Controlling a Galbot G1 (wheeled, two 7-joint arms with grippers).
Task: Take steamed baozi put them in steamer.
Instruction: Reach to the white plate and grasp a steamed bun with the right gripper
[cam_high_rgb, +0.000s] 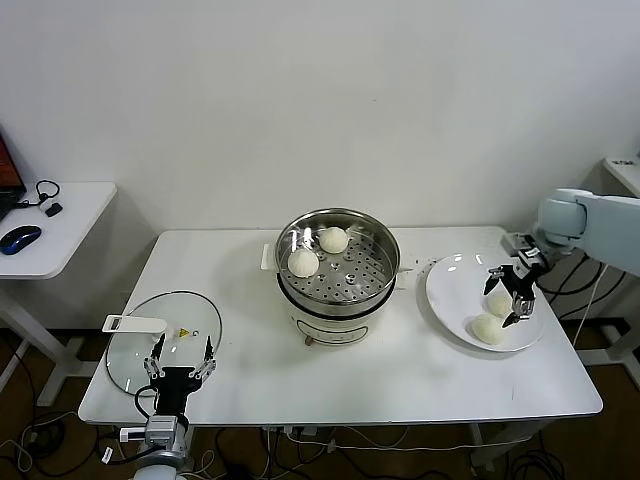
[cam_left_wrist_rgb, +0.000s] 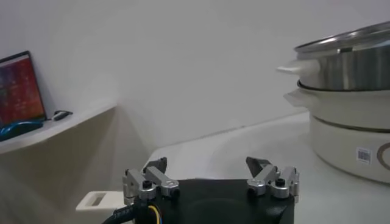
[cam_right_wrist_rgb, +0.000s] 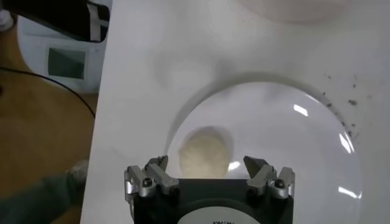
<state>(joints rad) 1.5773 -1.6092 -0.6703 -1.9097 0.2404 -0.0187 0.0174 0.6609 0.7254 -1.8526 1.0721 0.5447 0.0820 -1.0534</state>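
Centrally on the smooth white table (cam_high_rgb: 400, 380) stands the steamer (cam_high_rgb: 338, 272), a round, shiny stainless-steel basket with a perforated floor on a glossy white pot base. Two steamed baozi, smooth off-white domes, already lie inside it: one (cam_high_rgb: 303, 263) toward the robot's left, the other (cam_high_rgb: 334, 240) nearer the back wall. Two more baozi rest on the flat, glazed white plate (cam_high_rgb: 452, 285) to the robot's right of the steamer, one (cam_high_rgb: 499, 303) beneath the right gripper (cam_high_rgb: 508, 296) and one (cam_high_rgb: 488, 329) closer to the plate's near rim. The right gripper hangs over the plate with its dark jaws spread wide on either side of the upper bun, holding nothing; its wrist view shows the other matte, rounded bun (cam_right_wrist_rgb: 204, 155) between the fingertips. The left gripper (cam_high_rgb: 181, 362) is raised at the table's near edge, jaws apart and empty, just beside the round glass lid (cam_high_rgb: 165, 341) with its flat white handle.
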